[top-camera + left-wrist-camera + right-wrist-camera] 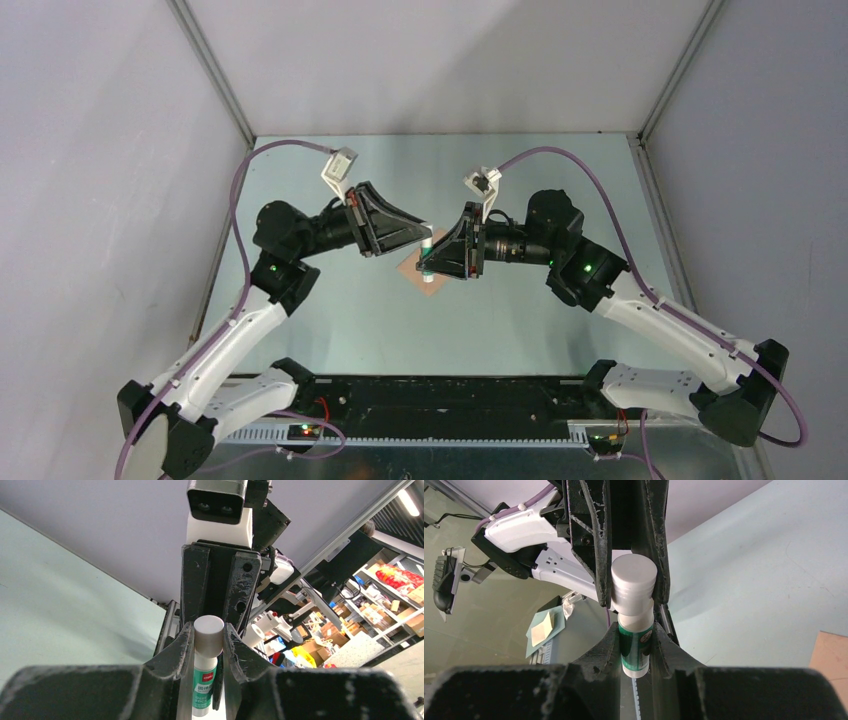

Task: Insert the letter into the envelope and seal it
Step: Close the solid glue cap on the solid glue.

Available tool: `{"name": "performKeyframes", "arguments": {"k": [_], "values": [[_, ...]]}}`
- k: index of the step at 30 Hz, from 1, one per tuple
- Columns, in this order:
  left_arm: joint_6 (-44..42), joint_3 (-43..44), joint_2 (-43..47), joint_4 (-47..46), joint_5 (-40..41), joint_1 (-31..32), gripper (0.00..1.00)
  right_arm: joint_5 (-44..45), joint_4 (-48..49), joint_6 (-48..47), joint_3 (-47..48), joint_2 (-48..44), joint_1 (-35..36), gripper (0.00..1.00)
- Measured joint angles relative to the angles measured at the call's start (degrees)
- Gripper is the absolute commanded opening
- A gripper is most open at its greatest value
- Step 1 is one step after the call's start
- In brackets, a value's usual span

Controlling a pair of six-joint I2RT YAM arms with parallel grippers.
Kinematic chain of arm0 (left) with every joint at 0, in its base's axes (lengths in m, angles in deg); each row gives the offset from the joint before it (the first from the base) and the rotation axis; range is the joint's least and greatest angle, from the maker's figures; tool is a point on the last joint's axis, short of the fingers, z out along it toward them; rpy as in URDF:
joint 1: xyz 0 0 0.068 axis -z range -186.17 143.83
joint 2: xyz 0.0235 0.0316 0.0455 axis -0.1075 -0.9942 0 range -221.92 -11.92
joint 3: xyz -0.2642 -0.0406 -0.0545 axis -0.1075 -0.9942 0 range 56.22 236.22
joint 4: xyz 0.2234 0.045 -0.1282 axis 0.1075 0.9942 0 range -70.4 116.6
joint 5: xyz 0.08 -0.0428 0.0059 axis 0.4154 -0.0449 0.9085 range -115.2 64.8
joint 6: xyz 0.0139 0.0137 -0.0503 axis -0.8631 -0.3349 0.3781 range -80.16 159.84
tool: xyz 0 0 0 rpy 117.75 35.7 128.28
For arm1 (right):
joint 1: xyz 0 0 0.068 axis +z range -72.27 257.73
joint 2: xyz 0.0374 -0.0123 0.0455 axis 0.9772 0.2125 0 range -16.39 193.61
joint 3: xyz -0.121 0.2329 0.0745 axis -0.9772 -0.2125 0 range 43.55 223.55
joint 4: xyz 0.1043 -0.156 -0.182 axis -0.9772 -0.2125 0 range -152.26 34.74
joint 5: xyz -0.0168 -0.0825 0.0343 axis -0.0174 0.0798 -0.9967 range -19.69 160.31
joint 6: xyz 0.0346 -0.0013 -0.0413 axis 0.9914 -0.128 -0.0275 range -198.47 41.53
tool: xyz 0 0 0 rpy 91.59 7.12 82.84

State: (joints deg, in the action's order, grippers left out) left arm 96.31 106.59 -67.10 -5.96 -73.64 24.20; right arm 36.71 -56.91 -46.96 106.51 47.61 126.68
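A glue stick [427,262] with a white cap [208,635] and a green label [636,647] hangs above the table's middle, held between both grippers. My left gripper [428,240] [208,631] is shut on the cap. My right gripper [433,270] [636,645] faces it and is shut on the green body. Under them lies a tan paper [407,267], mostly covered by the grippers, with one corner [833,655] showing in the right wrist view. I cannot tell whether it is the envelope or the letter.
The pale green table [330,330] is closed in by grey walls on three sides. A black rail [440,400] runs along the near edge between the arm bases. Outside the cell, a teal sheet with a yellow note [542,630] shows.
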Motion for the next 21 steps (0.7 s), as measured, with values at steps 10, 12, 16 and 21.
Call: {"name": "performKeyframes", "arguments": {"k": [10,12,16,21], "values": [[-2.01,0.0,-0.35,0.9,0.68,0.61,0.0,-0.11,0.09,2.49,-0.42,0.0,-0.07,0.0],[-2.36,0.0,-0.55,1.57,0.74,0.7,0.0,-0.17,0.22,2.6,-0.42,0.0,0.07,0.0],[-3.13,0.02,-0.55,2.71,1.4,0.76,0.0,0.22,-0.15,2.6,-0.5,0.0,0.02,0.0],[-3.87,0.02,-0.52,3.61,1.79,0.76,0.0,0.87,-0.79,2.51,-0.59,-0.09,-0.02,0.0]]}}
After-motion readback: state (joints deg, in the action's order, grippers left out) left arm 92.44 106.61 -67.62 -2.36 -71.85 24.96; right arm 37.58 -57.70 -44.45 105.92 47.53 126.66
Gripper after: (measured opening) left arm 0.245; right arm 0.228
